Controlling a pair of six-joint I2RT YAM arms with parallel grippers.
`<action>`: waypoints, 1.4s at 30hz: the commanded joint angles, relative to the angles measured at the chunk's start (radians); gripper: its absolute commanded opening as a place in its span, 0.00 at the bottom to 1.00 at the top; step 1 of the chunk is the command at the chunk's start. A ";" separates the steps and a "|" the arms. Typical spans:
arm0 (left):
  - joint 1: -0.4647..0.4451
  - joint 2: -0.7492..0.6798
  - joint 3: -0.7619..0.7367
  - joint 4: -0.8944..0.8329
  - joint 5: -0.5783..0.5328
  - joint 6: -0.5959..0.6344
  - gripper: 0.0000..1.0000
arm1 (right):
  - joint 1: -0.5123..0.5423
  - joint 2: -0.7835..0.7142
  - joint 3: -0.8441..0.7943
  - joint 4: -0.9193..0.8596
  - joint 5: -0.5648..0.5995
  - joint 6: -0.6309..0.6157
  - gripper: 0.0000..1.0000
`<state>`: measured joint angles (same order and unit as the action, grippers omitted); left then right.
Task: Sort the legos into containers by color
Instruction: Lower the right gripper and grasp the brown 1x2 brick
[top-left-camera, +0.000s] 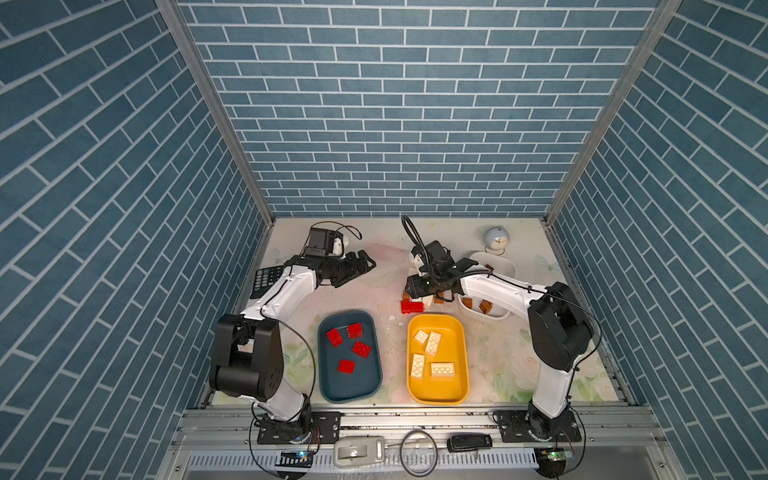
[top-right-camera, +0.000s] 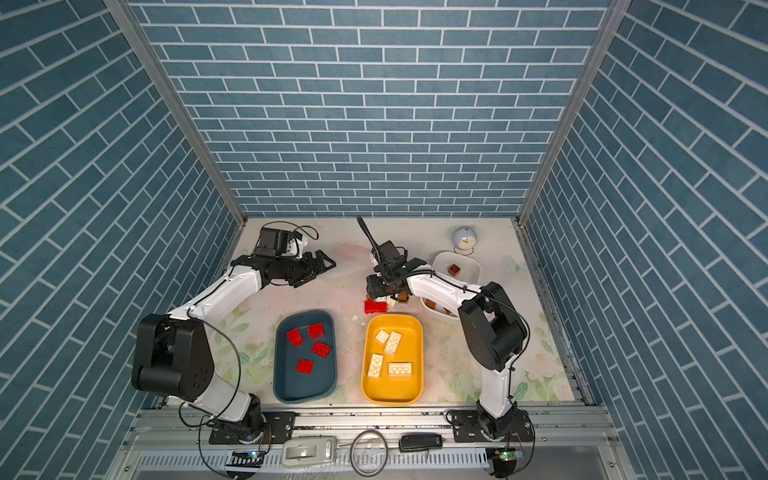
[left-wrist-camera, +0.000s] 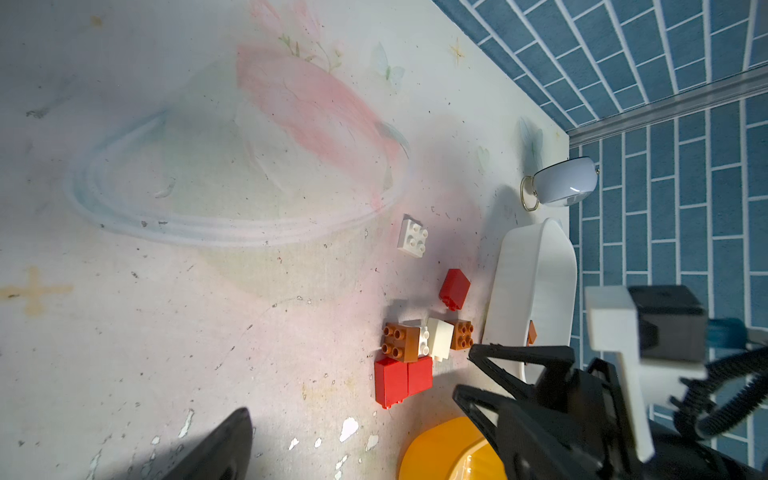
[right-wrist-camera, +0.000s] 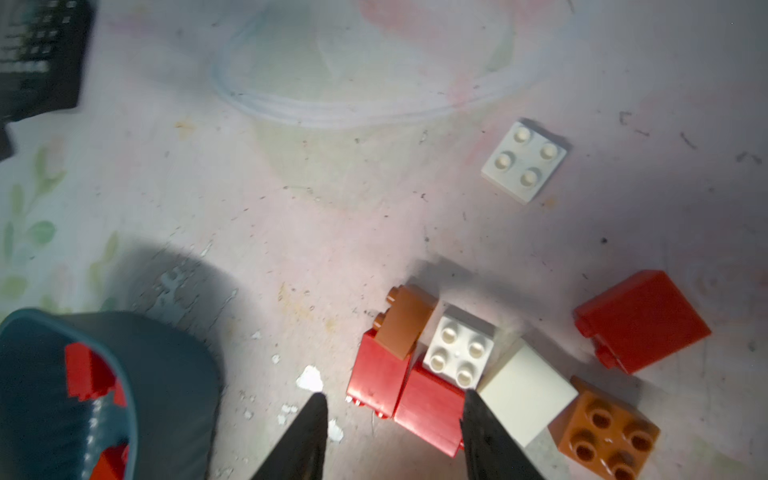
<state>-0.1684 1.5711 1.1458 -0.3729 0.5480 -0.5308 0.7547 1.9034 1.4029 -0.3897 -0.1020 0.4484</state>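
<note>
Right wrist view: the right hand (right-wrist-camera: 392, 415) stands open, two red legos (right-wrist-camera: 428, 409) between its jaws; next, probably close, then teal tray (right-wrist-camera: 166, 365).

The table (top-left-camera: 374, 237) lies bare between the two arms at the back, and a bare strip runs between the teal tray (top-left-camera: 361, 384) and the yellow tray (top-left-camera: 440, 390). The loose bricks (right-wrist-camera: 457, 357) are packed touching one another, with the white tray (top-left-camera: 500, 266) just beside them and open table on the opposite side. One white brick (right-wrist-camera: 524, 161) lies well apart with bare table all round; one red brick (right-wrist-camera: 642, 320) lies near the pack, not touching it.
</note>
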 joint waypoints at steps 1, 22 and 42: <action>0.006 -0.003 0.011 -0.015 0.013 0.009 0.94 | 0.014 0.071 0.067 -0.047 0.094 0.121 0.53; 0.006 0.001 -0.003 -0.012 0.021 0.012 0.94 | 0.072 0.282 0.263 -0.152 0.190 0.068 0.37; 0.003 -0.006 -0.009 0.009 0.056 -0.014 0.94 | 0.047 0.107 0.213 -0.191 0.240 -0.052 0.14</action>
<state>-0.1684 1.5711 1.1442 -0.3748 0.5808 -0.5354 0.8280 2.1437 1.6428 -0.5526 0.1204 0.4210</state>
